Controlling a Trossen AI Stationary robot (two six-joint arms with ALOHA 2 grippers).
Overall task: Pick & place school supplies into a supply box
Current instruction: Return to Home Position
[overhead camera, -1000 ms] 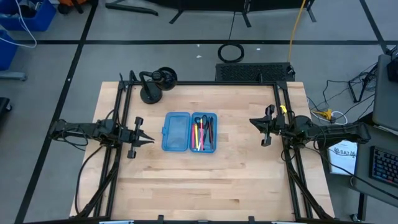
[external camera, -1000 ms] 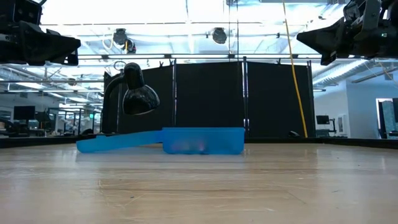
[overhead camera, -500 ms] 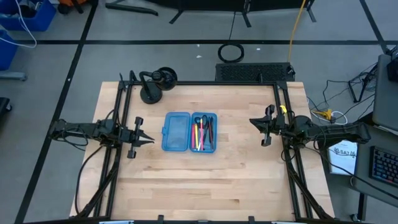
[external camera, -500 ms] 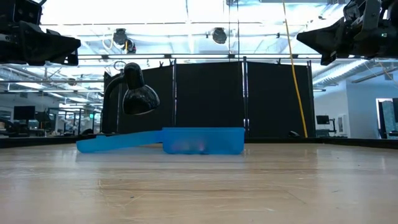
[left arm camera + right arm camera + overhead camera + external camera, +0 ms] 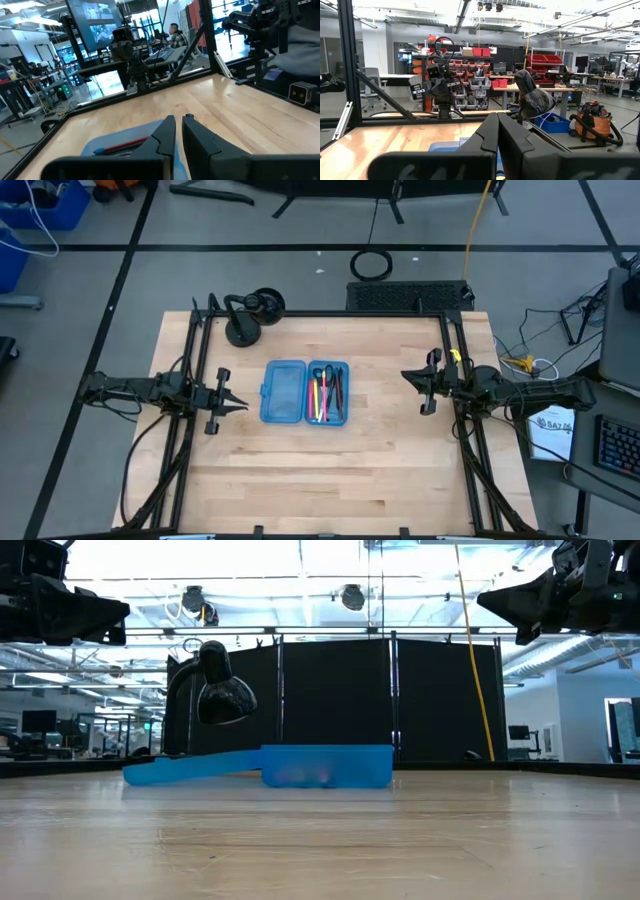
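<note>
Supplies (image 5: 326, 395) in box (image 5: 283, 392); L gripper (image 5: 232, 404), R gripper (image 5: 410, 378) flank it, jaws closed

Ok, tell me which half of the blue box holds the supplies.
The right half, the one toward the right gripper: pens and pencils lie lengthwise in it. The left half shows only bare blue plastic.

Bright ceiling lights (image 5: 200, 560) glare white across the low view's top, while the table (image 5: 330, 470) is evenly lit with soft shadows.
</note>
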